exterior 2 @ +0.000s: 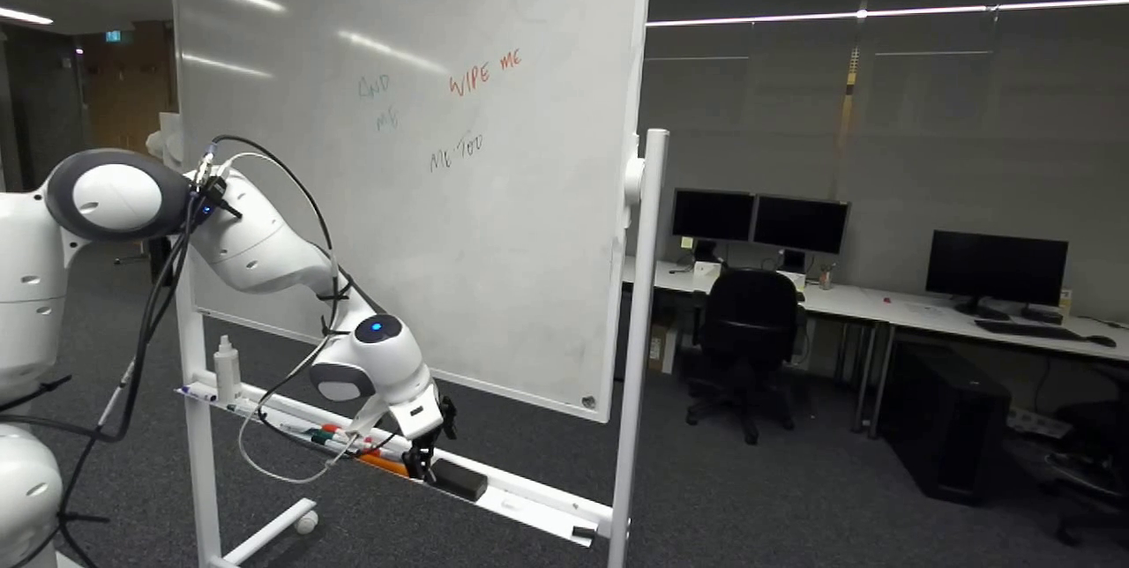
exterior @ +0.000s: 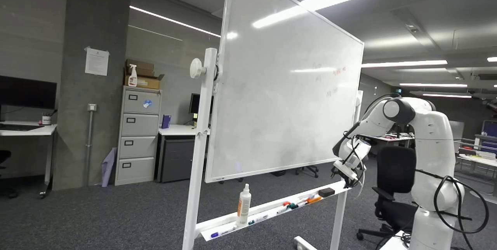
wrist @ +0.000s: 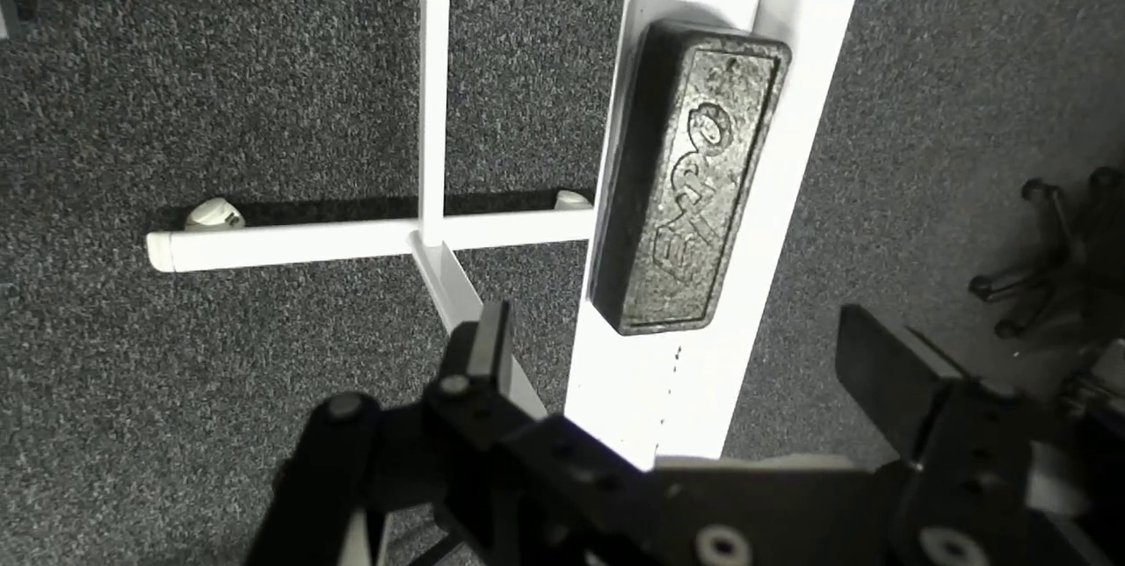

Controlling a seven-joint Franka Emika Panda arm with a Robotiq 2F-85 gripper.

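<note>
In the wrist view, the gripper (wrist: 673, 322) is found spread, with nothing held. The eraser (wrist: 693, 184) is located at its 12 o'clock, lying on the tray (wrist: 624, 386). The step is judged an approach; alignment over the eraser, before any closing, is called for.

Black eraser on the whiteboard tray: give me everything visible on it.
The eraser is a dark rectangular block with rounded corners, perhaps moulded plastic or foam. Its top face bears EXPO in large outlined letters within a border. It lies flat, lengthwise along the white tray, underside hidden. The open pincer stands near one end, apparently not touching it.
</note>
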